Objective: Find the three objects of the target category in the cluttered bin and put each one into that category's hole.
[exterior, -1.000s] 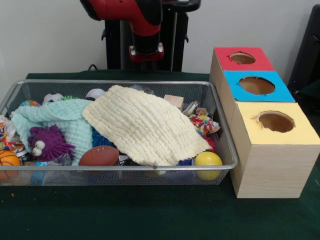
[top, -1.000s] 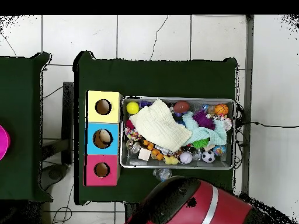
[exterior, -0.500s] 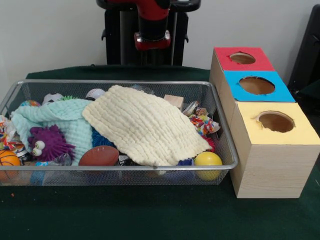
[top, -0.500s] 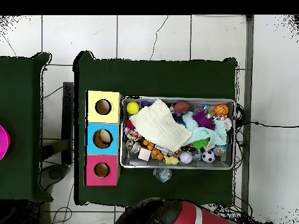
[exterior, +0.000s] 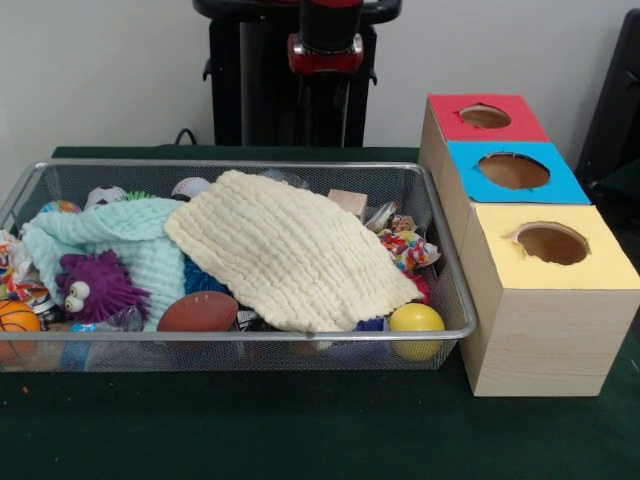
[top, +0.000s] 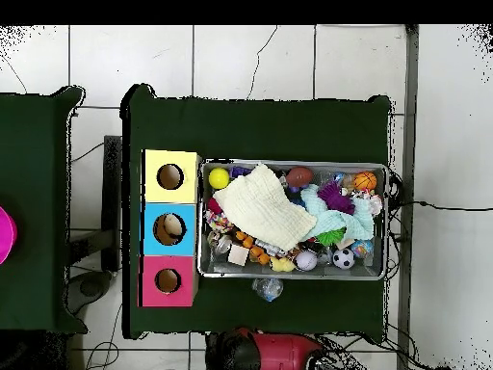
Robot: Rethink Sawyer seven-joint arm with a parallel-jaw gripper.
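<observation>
Two cloths (exterior: 290, 250) smothered the bin (exterior: 240, 335); lifting the cream one at six o'clock first seemed wise. Gripper state: cannot tell.

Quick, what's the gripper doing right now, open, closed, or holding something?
Gripper: cannot tell. The drawn-back arm shows, behind the wire bin.

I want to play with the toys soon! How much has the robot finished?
Hardly started, it seems. The wire bin is full of toys under the cream cloth. The arm is up behind it, carrying nothing I can see. Finding three toys and dropping them into a hole is left.
</observation>
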